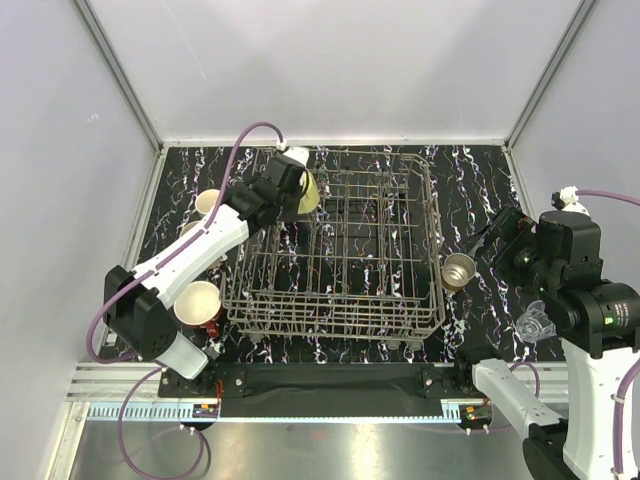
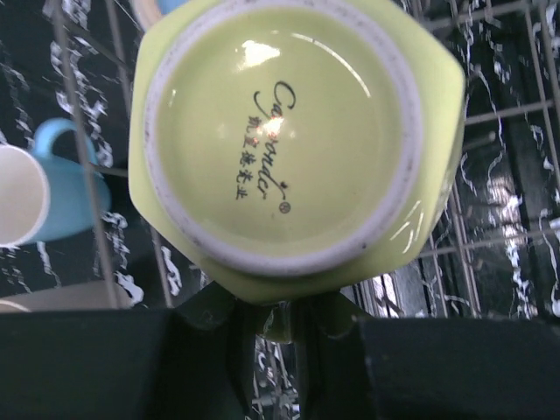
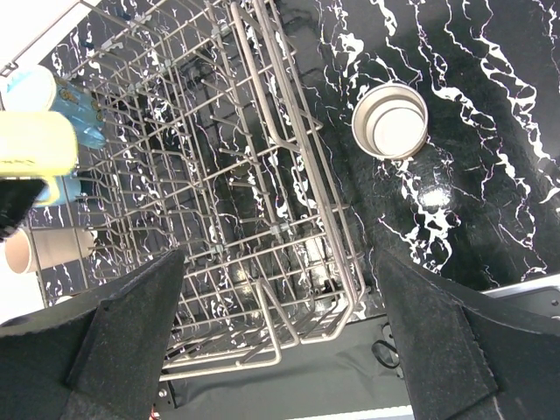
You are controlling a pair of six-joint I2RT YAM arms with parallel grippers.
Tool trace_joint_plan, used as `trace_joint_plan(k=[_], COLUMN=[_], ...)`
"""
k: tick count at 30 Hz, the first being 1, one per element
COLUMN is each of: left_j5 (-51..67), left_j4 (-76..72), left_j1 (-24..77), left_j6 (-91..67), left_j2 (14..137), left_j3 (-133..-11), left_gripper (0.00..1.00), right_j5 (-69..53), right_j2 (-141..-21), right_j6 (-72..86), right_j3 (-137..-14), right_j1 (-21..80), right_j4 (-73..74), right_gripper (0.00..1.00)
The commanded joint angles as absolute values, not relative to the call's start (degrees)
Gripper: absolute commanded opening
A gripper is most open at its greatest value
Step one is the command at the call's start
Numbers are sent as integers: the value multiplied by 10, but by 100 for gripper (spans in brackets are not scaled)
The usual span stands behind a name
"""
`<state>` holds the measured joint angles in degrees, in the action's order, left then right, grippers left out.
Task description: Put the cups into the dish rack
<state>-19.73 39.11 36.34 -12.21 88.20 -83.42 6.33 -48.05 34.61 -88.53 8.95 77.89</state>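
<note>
A: Top view first. State of the left end effector [image 1: 298,190]?

B: Clamped on the yellow-green mug [image 1: 311,192], held at the far left corner of the dish rack [image 1: 330,322]. Cannot tell whether fully inside the rim. One light blue cup in the rack, hidden here by the left arm. Right end effector [image 1: 480,242] spread wide, holding nothing, near the steel tumbler [image 1: 459,270] standing on the surface [image 1: 470,190] just right of the rack. Clear glass [image 1: 533,325] beside the right arm. Cream cup [image 1: 207,202] and red mug [image 1: 200,305] left of the rack.

A: Left wrist view?

B: Mug base toward the camera, printed mark legible. Pinched low between the fingers [image 2: 210,311] on a narrow part, possibly the handle; not confirmed. Rack wires behind the mug. Light blue mug [image 2: 74,197] beyond them, to the left.

A: Right wrist view?

B: Fingers apart, framing the rack's near right corner. Tumbler apart from the rack, untouched.

A: Hazards?

B: Judged, not observed. Narrow pinch on a glazed mug: possible rotation or slip during lowering. Possible snag on a tine or rim wire if lowered off-centre. Possible drop outside the rack, onto the blue mug, if released too near the corner. Lower slowly; release only once seated.

A: Surface and room?

B: Black surface with white marble veining, black strip [image 1: 330,380] along the near edge. Plain pale walls [image 1: 330,70] on three sides, metal framing [image 1: 120,75] at the corners.
</note>
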Motion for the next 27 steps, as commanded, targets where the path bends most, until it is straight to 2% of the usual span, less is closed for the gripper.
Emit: trace_joint_plan(k=[1,13,27], left_j5=[-165,-95,-142], left_j4=[315,297,337], left_j1=[365,369,388], left_j6=[-147,-164,-181], left_j2=[836,824,871], left_j3=[-820,-753,-755], left_gripper=[0,0,0], right_j5=[55,33,25], right_j2=[-474,-463,-456], right_j6=[355,366,365], right_j3=[-876,-858,-844], right_j1=[91,91,90], right_j4=[800,791,780], right_gripper=[98,98,98])
